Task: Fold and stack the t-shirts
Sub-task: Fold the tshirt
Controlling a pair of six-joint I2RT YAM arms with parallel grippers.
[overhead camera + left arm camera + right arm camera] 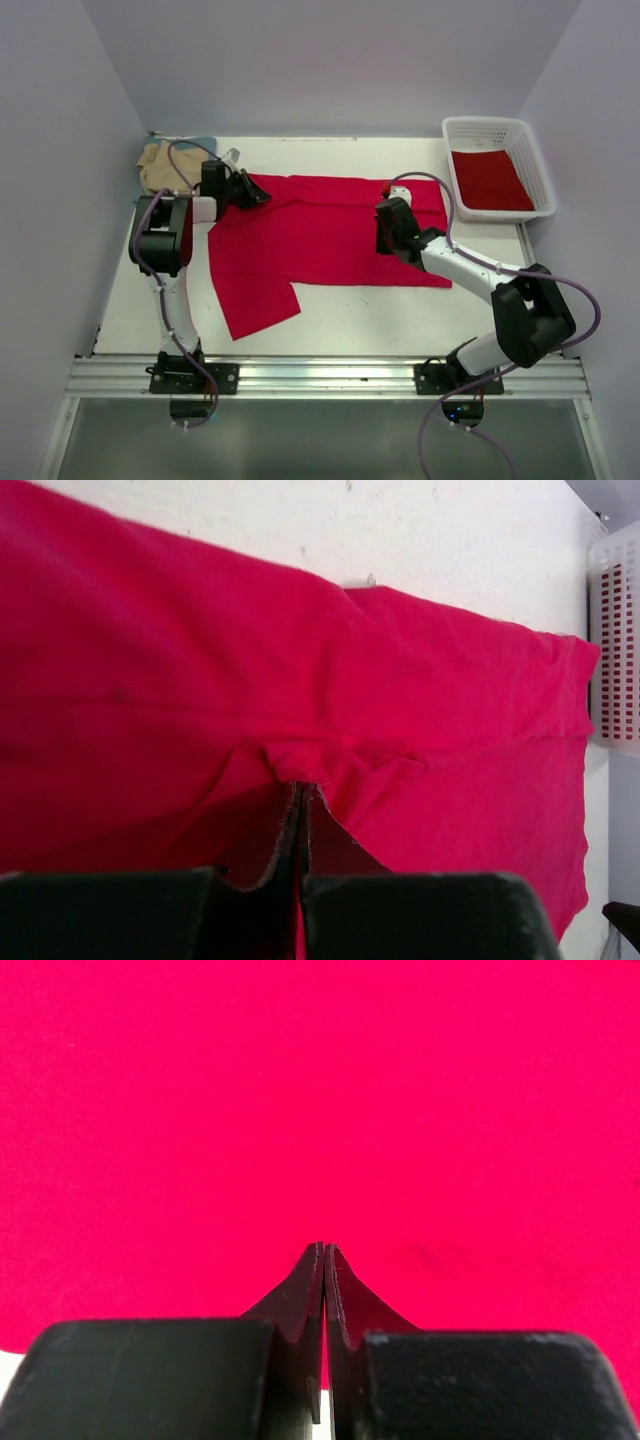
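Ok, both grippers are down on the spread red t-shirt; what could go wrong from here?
1. The left gripper pinches only a small pucker at the edge of the red t-shirt; it might slip out on lifting.
2. The right gripper is shut over flat cloth with no visible pucker; if it holds nothing, the fold would likely go lopsided.
3. The tan t-shirt lies right beside the left arm and could get dragged.

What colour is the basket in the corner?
The basket is white; the top external view shows it best.
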